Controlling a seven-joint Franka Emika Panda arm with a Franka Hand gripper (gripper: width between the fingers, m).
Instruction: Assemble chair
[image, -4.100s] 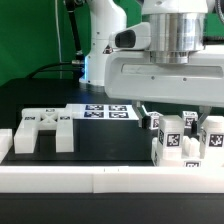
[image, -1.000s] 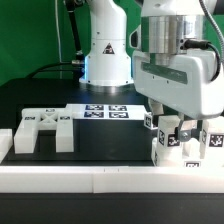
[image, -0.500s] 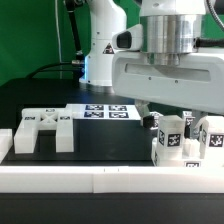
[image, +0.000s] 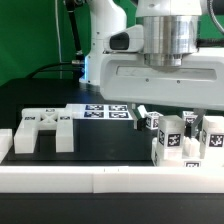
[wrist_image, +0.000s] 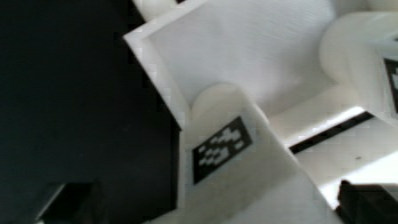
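Several white chair blocks with black-and-white tags (image: 180, 140) stand clustered at the exterior view's right, behind the front rail. My gripper (image: 176, 114) hangs just above them, its broad white hand facing the camera, with one dark fingertip (image: 143, 112) showing beside the blocks. In the wrist view, a white tagged part (wrist_image: 231, 140) lies between the two dark fingers (wrist_image: 64, 202). There is a dark gap on one side, so the jaws stand apart. My gripper (wrist_image: 217, 206) holds nothing. A notched white chair frame (image: 40, 128) lies flat at the exterior view's left.
The marker board (image: 105, 110) lies mid-table behind the notched frame. A long low white rail (image: 100, 180) runs along the front. Another white piece (image: 5, 141) sits at the far left edge. The robot base (image: 100, 55) stands behind.
One second ago the hand was twisted about its wrist and looked narrower. It has turned back broadside over the block cluster and shifted slightly to the exterior view's left. The parts have not moved.
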